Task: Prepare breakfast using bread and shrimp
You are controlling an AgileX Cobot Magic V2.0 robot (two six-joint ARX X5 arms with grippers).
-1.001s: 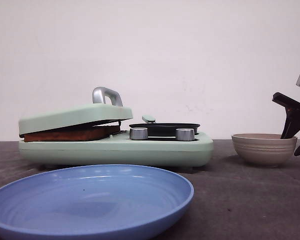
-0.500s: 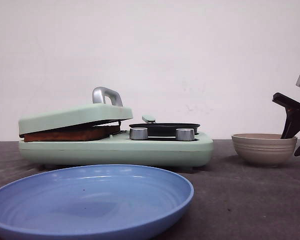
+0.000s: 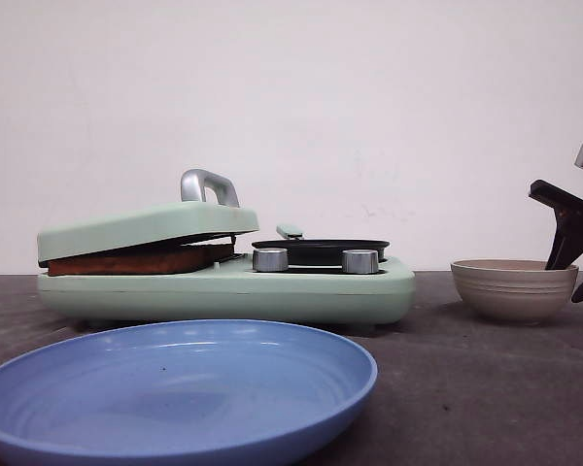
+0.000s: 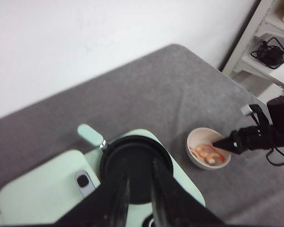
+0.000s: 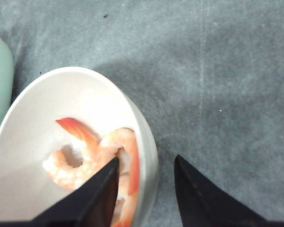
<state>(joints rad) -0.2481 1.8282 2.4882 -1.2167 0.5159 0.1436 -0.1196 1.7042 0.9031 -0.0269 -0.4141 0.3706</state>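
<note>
Across the last second almost nothing is seen to change: the right gripper (image 3: 575, 233) is held in the same place at the far rim of the beige bowl (image 3: 513, 289), so no shrimp has been lifted yet and the pick is judged to be still pending

The bread (image 3: 136, 260) is seen as a browned edge under the tilted lid (image 3: 146, 228) of the mint-green breakfast maker (image 3: 223, 286), the lid not fully closed over it. The small black pan (image 3: 319, 249) on the maker's right side is seen empty from the left wrist view. The blue plate (image 3: 175, 388) lies nearest the camera on the grey surface (image 3: 466, 388)

The shrimp (image 5: 99, 165) are piled in the bowl, pink-orange with a red tail upward

Right arm: jaws are spread and straddle the bowl's wall, one finger (image 5: 97, 194) inside over the shrimp, the other outside over the surface. No shrimp is pinched

Left arm: the left gripper (image 4: 137, 189) is held above the black pan, its jaws set slightly apart with nothing between them
</note>
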